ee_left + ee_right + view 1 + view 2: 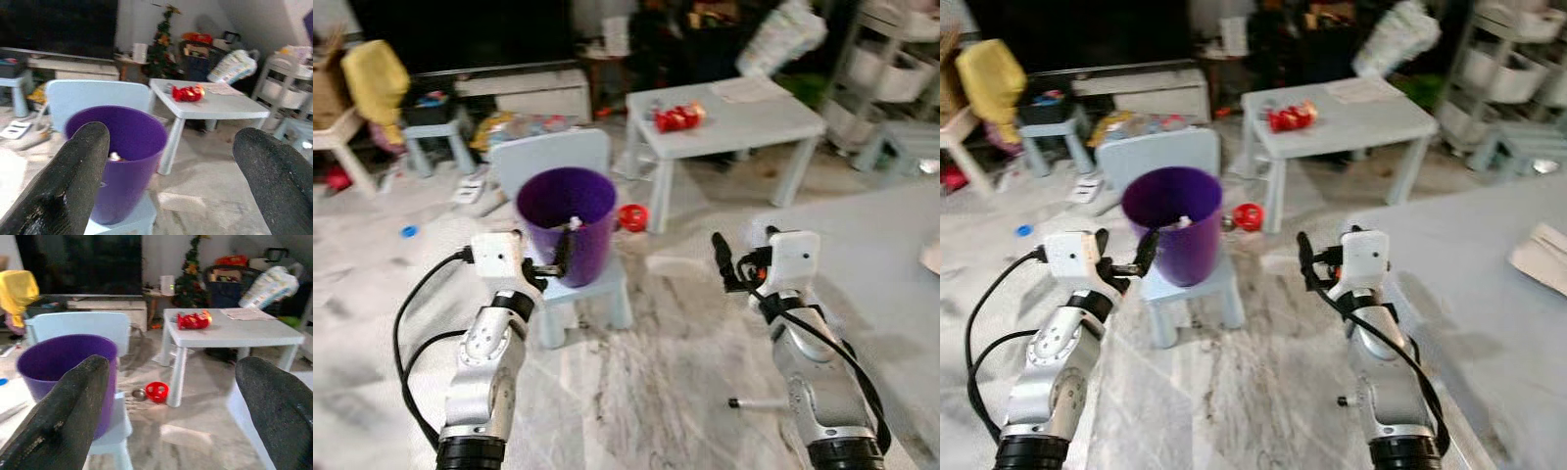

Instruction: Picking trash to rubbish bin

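A purple rubbish bin [566, 220] stands on the seat of a small pale-blue chair [548, 152]. A white scrap [573, 223] lies inside it near the rim. My left gripper [553, 259] is open and empty, just in front of the bin's near wall, and the left wrist view looks over the bin [122, 147]. My right gripper [744, 257] is open and empty, held over the floor to the right of the chair. A red crumpled wrapper [677, 117] lies on the low white table [773, 122] behind.
A red round thing [632, 217] lies on the floor by the table leg. A grey surface [881, 255] with white paper [1542, 255] is at the right. A shelving cart [901, 59] stands far right, a stool [435, 132] and yellow bag [374, 73] far left.
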Motion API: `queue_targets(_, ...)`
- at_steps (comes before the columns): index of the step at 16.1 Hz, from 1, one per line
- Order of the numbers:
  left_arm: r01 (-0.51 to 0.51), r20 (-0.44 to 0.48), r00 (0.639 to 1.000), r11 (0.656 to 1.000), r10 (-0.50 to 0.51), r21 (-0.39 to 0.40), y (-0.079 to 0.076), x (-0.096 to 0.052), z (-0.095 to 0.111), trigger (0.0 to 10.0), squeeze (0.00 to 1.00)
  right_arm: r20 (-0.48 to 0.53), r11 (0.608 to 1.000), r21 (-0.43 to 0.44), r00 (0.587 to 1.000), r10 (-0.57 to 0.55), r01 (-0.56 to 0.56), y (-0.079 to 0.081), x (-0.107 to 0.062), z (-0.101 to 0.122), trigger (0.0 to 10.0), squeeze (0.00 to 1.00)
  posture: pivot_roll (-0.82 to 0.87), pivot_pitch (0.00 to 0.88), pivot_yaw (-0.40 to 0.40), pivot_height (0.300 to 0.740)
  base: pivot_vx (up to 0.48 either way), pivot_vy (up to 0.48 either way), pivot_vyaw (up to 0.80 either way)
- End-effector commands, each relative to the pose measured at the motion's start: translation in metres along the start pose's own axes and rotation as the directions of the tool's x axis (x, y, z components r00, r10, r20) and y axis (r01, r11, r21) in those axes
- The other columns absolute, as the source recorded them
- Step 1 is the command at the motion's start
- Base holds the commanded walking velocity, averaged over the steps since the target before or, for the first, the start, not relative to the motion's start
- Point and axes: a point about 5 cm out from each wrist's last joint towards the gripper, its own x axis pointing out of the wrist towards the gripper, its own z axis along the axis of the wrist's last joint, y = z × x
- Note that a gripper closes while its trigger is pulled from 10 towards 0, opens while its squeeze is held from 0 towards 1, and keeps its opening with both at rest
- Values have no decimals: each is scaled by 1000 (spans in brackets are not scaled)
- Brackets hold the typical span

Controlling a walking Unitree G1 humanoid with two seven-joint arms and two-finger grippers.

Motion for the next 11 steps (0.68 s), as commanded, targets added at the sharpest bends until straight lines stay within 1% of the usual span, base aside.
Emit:
queue_targets(1,18,-5,1000,1000,-18,7,-1,0,-1,10000,0,17,1000,-6,1000,3,-3,0,2,4,10000,0,-11,0,3,740,0,0,0)
queue_targets(4,40,-6,999,999,-40,12,-4,0,-2,10000,0,18,1000,-8,1000,7,-6,0,1,4,10000,0,-13,0,1,740,0,0,0)
queue_targets(7,37,-9,999,999,-37,9,-3,-2,-3,10000,0,16,1000,-13,1000,7,-7,0,1,4,10000,0,-13,0,-1,740,285,0,0)
queue_targets(11,38,-7,999,999,-38,8,-4,-3,-4,10000,0,14,1000,-13,1000,9,-9,0,0,3,10000,0,-13,0,-4,740,387,0,0)
